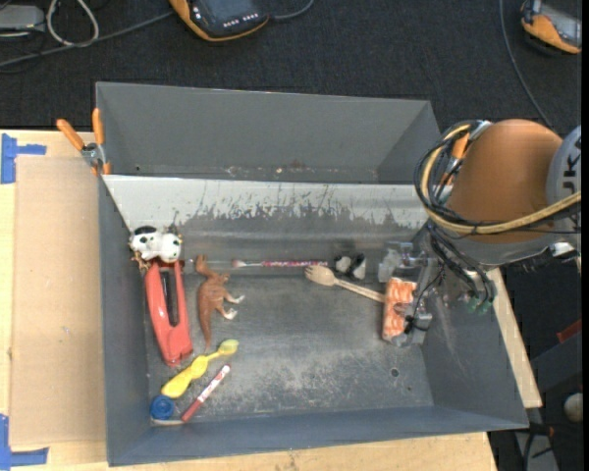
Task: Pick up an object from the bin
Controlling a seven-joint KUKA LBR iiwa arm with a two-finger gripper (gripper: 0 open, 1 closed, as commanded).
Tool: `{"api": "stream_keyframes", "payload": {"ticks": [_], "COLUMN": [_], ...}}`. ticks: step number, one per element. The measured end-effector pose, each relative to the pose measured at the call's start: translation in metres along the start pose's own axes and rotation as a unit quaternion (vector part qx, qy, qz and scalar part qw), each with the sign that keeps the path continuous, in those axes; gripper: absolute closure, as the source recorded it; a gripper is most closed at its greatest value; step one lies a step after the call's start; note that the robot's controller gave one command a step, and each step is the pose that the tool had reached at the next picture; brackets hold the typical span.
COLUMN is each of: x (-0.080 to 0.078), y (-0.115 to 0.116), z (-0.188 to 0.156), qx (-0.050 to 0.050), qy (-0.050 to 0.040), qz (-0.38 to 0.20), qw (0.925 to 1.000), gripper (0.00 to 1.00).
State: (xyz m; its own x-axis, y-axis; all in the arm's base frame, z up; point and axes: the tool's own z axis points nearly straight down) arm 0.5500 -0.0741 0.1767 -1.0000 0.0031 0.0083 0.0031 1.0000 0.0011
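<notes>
An orange and white lump (399, 300) is seen on the floor of the bin (275, 155) near the right wall, and the tool (413, 322) is set right against it. Whether the tool is wide, narrow or closed on the lump cannot be told. A wooden spoon (346, 282) is laid just left of the lump, while a red stapler (167, 312), a brown dinosaur (214, 297) and a yellow toothbrush (198, 371) are gathered well apart by the left wall.
</notes>
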Motion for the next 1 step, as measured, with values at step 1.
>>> {"api": "stream_keyframes", "payload": {"ticks": [1], "x": [-0.0013], "y": [0.0003], "z": [-0.0047], "qx": [0.000], "qy": [-0.0037], "qz": [-0.001], "qw": [1.0000], "gripper": [0.00]}}
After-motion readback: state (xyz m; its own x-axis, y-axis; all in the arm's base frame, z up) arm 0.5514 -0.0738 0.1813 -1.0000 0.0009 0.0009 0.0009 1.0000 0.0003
